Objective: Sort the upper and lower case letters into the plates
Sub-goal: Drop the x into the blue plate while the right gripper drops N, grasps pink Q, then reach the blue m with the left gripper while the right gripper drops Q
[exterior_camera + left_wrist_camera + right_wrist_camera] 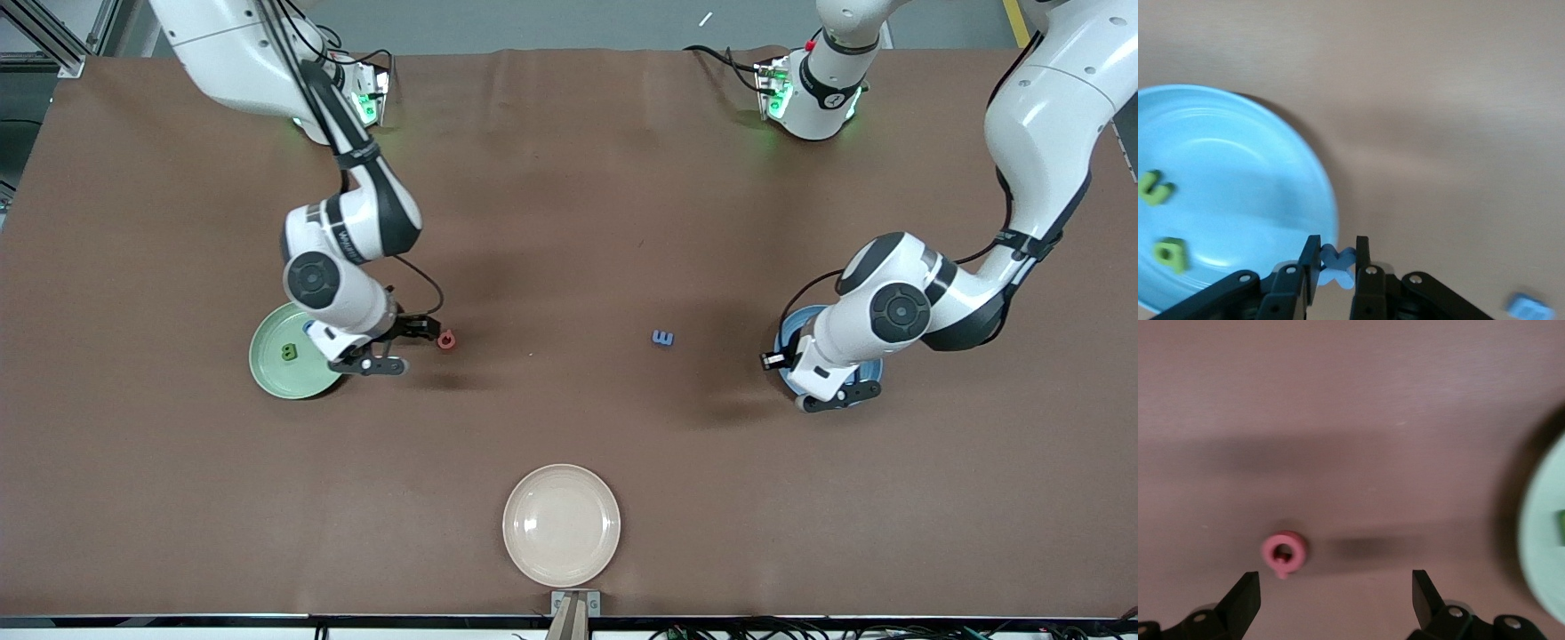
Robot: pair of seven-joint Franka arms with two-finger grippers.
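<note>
Tabletop [569, 222]: brown surface carrying three plates and loose foam letters.
Cream plate [561, 524]: near the edge closest to the front camera, about midway along it, well apart from the other plates.
Green plate [277, 369]: toward the right arm's end of the tabletop; a green letter [286, 353] lies in it.
Blue plate [1218, 193]: toward the left arm's end, mostly hidden under the left arm in the front view; the left wrist view shows two green letters [1155, 187] [1170, 254] lying in it.
Right gripper [402, 348]: low over the bare tabletop just beside the green plate, fingers [1243, 600] spread wide and holding nothing.
Left gripper [1337, 265]: over the rim of the blue plate, fingers pressed in on a small blue letter [1337, 265].
Red letter [446, 339]: ring-shaped, flat on the tabletop just beside the right gripper, outside the green plate.
Loose blue letter [662, 338]: on the bare tabletop between the two arms, nearer the blue plate.
</note>
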